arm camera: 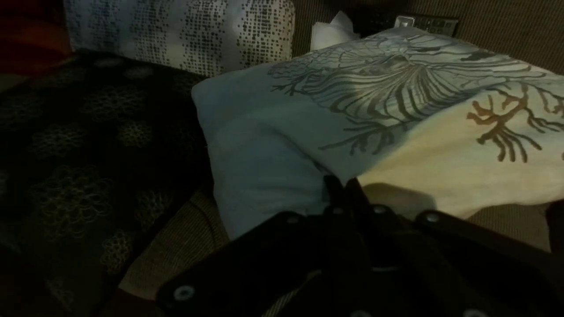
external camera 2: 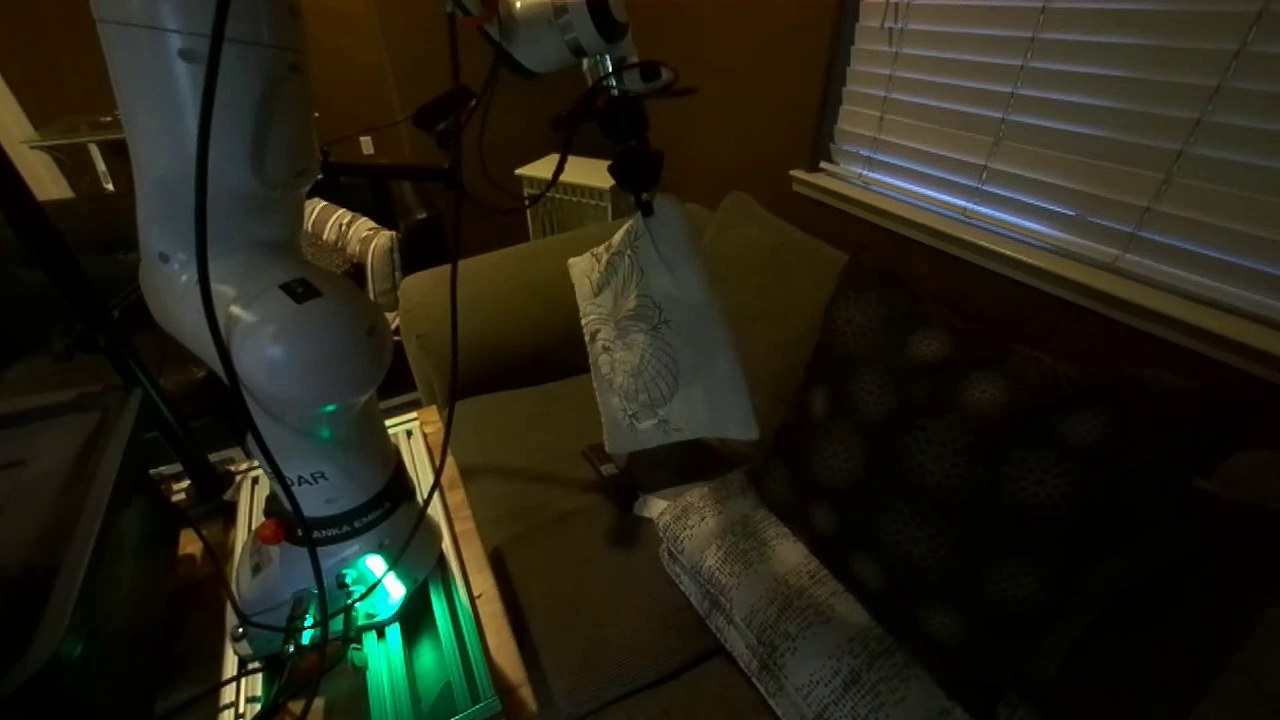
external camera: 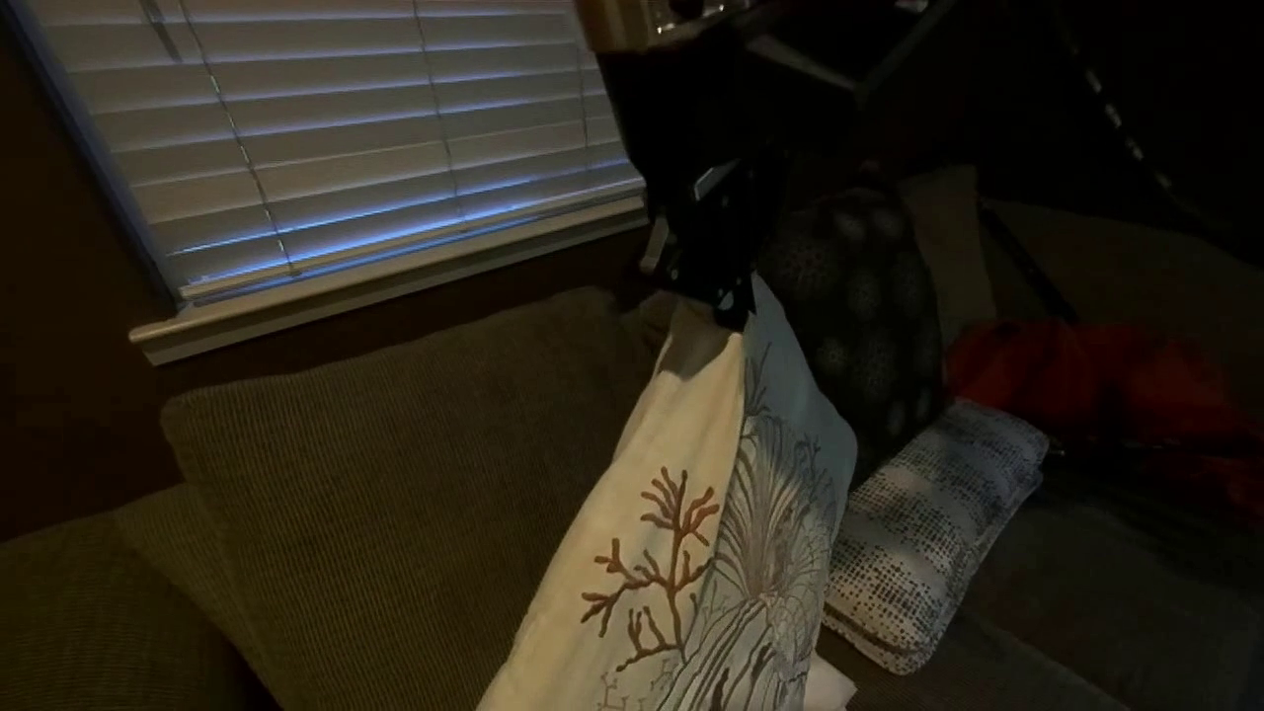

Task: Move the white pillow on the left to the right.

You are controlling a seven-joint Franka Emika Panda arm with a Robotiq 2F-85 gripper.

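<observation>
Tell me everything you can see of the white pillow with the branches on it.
The white pillow is a soft-looking, cream cloth cushion, decorated with coral-like reddish-brown branches and fine, dark curving lines that fan out. The claw pinches it near the top, so it hangs over the sofa. The cloth is creased, a fold running down from the pinch: one side looks warm cream, the other bluish grey. A dark flowered pillow and a speckled pillow are nearby. Whether its bottom touches anything is unclear.
</observation>
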